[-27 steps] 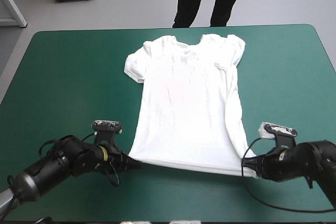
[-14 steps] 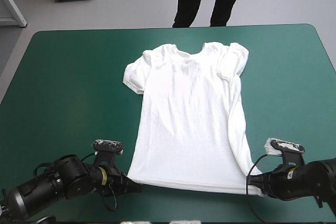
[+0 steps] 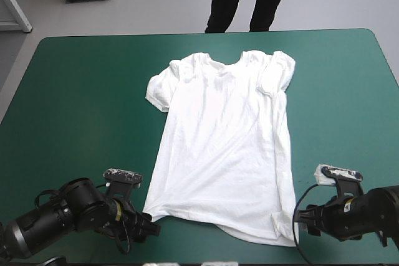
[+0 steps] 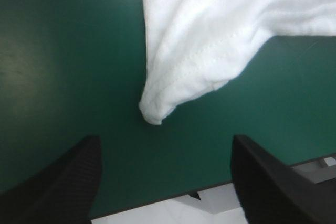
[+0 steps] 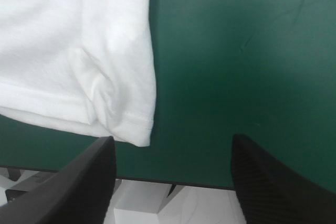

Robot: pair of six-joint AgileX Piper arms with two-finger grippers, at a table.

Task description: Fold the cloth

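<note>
T-shirt [image 3: 224, 147]: white, spread flat on the middle of the surface [image 3: 81, 91] with its teal-green cover. Collar [image 3: 225, 61] lies toward the far edge, hem [image 3: 212, 221] toward the near edge. Both sleeves [image 3: 277, 73] are bunched in against the body. The hem line is uneven. Its left corner [image 4: 155, 111] is rumpled into a soft point, and its right corner [image 5: 137, 129] is creased just above the stitching.

Left end effector [image 4: 165, 145]: black fingers spread wide, pinching nothing. The left corner lies just ahead of the gap, apart from both fingers.

Right end effector [image 5: 172, 142]: fingers spread, empty. The right corner is just ahead, near one fingertip; cannot tell whether they touch.

Both arms sit low at the near edge, one by each corner.
</note>
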